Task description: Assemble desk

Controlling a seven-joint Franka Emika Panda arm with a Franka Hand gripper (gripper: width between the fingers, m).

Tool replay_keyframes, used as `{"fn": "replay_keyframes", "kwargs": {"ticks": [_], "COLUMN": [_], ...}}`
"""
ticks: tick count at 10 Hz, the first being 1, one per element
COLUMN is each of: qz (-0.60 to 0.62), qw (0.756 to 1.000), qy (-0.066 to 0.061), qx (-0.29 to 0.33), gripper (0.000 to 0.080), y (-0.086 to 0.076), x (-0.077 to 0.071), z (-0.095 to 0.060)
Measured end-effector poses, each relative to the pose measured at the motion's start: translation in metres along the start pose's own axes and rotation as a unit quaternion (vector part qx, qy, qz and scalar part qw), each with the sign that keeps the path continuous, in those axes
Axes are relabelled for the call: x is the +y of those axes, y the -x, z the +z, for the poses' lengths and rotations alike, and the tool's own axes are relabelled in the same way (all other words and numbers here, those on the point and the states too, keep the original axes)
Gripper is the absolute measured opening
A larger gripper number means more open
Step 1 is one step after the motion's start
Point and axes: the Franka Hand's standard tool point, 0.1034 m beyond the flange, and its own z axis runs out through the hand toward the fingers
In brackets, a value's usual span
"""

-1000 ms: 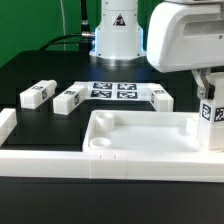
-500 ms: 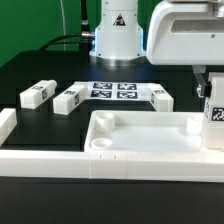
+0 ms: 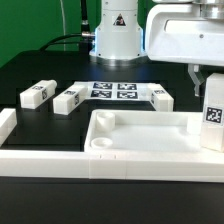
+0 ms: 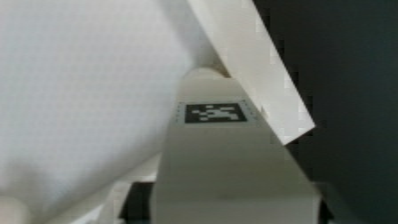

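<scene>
One large shallow white plastic tray-like tabletop with a raised rim (image 3: 150,135) lies on the black table (image 3: 40,60), filling the near part of the exterior view from the middle to the right edge. Inside the tray, a round recess shows in the corner toward the exterior view's left.

There are four small white rectangular leg blocks with black-white square tags. One, the held leg block (image 3: 213,118), stands upright at the tray's end on the exterior view's right, with its tag facing the camera. Whether its lower end touches the tray cannot be told. The gripper (image 3: 208,85) holds it near the top, with a dark finger (image 3: 197,78) pressed against its side. In the wrist view the same block (image 4: 222,160) runs down between the fingers, which are closed on it, with the tabletop (image 4: 80,90) and its rim beneath.

The other three lie flat on the table beyond the tray:
- two (image 3: 36,94) (image 3: 68,99) side by side toward the exterior view's left
- one (image 3: 160,97) toward the right

Between the second and third lies one thin flat white marker board (image 3: 113,91) with several tags. Long white border rails (image 3: 40,160) meet at the near-left corner, well to the left of the tray. The white robot base (image 3: 118,30) stands behind
</scene>
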Motion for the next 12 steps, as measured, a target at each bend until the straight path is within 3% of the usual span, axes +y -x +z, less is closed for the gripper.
{"fn": "replay_keyframes", "kwargs": {"ticks": [8,9,10,12], "qz": [0.271,0.285,0.275,0.243], "qw": [0.962,0.958,0.961,0.970], "qy": [-0.006,-0.007,-0.007,-0.004], "qx": [-0.016,-0.016,-0.016,-0.018], "gripper": [0.0290,0.0371,0.0371,0.0619], "y": [0.0000,0.0000,0.0001,0.0008], "x": [0.0010,0.0009,0.0010,0.0009], "z": [0.0007,0.0009,0.0011,0.0005]}}
